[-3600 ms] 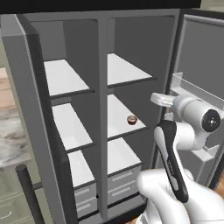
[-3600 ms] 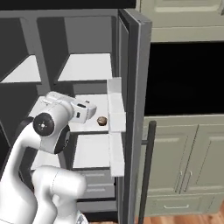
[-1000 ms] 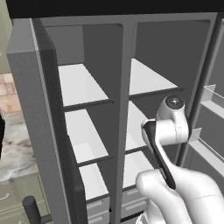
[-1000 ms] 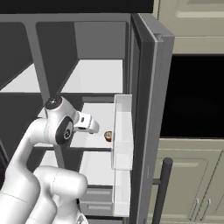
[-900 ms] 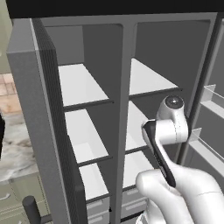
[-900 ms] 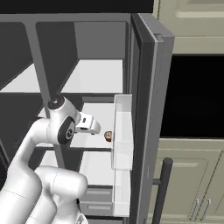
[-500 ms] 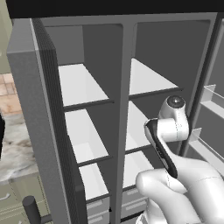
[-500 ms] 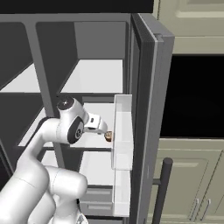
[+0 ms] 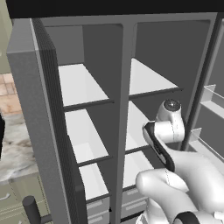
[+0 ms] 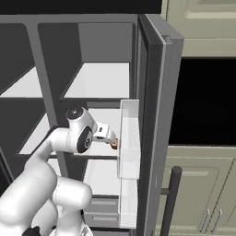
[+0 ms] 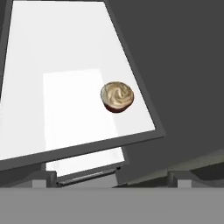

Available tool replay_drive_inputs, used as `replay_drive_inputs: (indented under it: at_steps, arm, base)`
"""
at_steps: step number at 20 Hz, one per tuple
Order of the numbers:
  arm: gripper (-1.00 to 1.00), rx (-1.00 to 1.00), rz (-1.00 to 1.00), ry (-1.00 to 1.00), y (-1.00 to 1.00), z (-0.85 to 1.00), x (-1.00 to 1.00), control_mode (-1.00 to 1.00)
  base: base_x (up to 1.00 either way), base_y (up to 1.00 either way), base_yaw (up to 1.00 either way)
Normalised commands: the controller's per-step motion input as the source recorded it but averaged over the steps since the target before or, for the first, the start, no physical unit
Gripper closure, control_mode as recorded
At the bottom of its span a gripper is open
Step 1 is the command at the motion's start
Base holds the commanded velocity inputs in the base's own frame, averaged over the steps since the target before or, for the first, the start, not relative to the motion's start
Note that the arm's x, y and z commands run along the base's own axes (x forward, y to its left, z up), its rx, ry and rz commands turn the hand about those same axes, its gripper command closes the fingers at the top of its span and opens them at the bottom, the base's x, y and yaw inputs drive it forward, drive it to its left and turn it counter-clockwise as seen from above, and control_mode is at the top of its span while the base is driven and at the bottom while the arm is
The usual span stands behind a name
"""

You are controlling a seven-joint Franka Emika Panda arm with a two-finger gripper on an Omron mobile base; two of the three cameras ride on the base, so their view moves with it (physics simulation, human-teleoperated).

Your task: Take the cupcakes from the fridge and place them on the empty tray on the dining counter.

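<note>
The fridge (image 9: 41, 100) stands open with white shelves inside. One of the cupcakes (image 11: 117, 96), with a dark brown wrapper and swirled cream frosting, sits near the front right corner of the middle right shelf (image 11: 61, 57). In the right base view this cupcake (image 10: 114, 144) is a small brown spot just past my gripper (image 10: 109, 138). My arm (image 9: 168, 127) reaches into the right compartment. In the hand view my gripper (image 11: 111, 179) is open, fingertips (image 11: 43, 178) wide apart and short of the cupcake, nothing between them. The tray and dining counter are out of view.
The fridge's open right door (image 10: 156, 92) carries white door bins (image 10: 129, 138) close beside my hand. Sage-green cabinets (image 10: 203, 198) and a dark recess (image 10: 207, 101) lie to the right. Drawers (image 9: 98, 205) sit at the fridge bottom. A centre divider (image 9: 124, 100) splits the compartments.
My hand has pushed farther into the right compartment toward the cupcake over the last second. Its jaws have stayed open. The cupcake has not moved.
</note>
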Motion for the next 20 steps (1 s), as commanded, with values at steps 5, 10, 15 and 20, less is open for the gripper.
replay_drive_inputs:
  at_steps: [5,10,15,20]
  arm:
    - [-1.00,0.00,0.00,0.00,-0.15,-0.08,0.32,-1.00]
    - [-1.00,0.00,0.00,0.00,-0.17,-0.08,0.30,-1.00]
    - [-1.00,0.00,0.00,0.00,-0.03,-0.22,0.22,-1.00]
    - [-1.00,0.00,-0.01,0.00,-0.09,-0.29,0.16,-1.00]
  base:
    - [0.00,0.00,0.00]
    - [0.00,0.00,0.00]
    - [0.00,0.00,0.00]
    - [0.00,0.00,0.00]
